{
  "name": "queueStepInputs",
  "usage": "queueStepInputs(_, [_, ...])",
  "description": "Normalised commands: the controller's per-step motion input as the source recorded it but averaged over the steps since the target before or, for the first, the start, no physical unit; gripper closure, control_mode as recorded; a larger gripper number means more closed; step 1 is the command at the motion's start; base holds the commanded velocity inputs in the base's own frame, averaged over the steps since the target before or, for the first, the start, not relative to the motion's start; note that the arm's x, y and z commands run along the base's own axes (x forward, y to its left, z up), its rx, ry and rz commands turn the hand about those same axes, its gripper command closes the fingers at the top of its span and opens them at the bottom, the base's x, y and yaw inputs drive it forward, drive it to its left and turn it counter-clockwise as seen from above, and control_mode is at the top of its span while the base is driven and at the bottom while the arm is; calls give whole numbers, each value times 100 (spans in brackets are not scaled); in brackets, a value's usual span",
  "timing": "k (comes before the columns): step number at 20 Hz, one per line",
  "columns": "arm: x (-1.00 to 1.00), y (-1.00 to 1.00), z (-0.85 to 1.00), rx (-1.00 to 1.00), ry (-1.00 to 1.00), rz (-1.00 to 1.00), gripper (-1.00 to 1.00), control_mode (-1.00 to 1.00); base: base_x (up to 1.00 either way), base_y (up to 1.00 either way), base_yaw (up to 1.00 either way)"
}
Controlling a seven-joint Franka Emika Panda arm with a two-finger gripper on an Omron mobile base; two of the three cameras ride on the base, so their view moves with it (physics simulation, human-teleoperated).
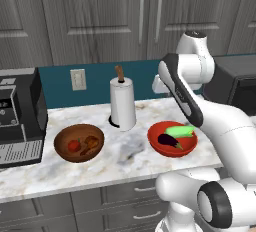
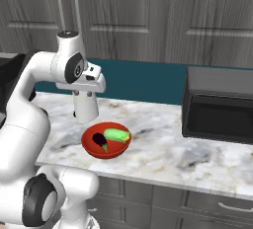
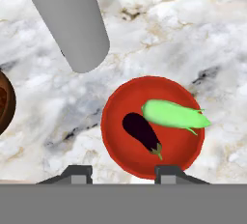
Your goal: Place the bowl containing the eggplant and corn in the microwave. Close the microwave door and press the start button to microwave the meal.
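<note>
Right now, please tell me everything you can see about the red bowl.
The red bowl is shallow, round and glossy, resting upright on the marble counter near its front edge. Inside lie a dark purple eggplant and a pale green corn cob, side by side. The paper towel roll stands behind it, apart. The gripper hovers above, not touching it.

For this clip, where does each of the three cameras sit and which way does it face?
Left base view: behind the arm to its left, facing the counter; the white arm rises at lower right, past the red bowl.
Right base view: behind-right, facing the same counter and the black microwave; the arm is at lower left.
Hand view: on the hand, looking down at the bowl; the gripper tips rise at the bottom.
All three share the bowl, eggplant and corn.
</note>
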Motion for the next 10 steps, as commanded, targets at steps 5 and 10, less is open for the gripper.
queueStepInputs(5, [-21,-10,-3,0,-1,0,-100,-100,0,0,0])
queueStepInputs(10, [-42,-14,-35,6,-6,-6,-100,-100,0,0,0])
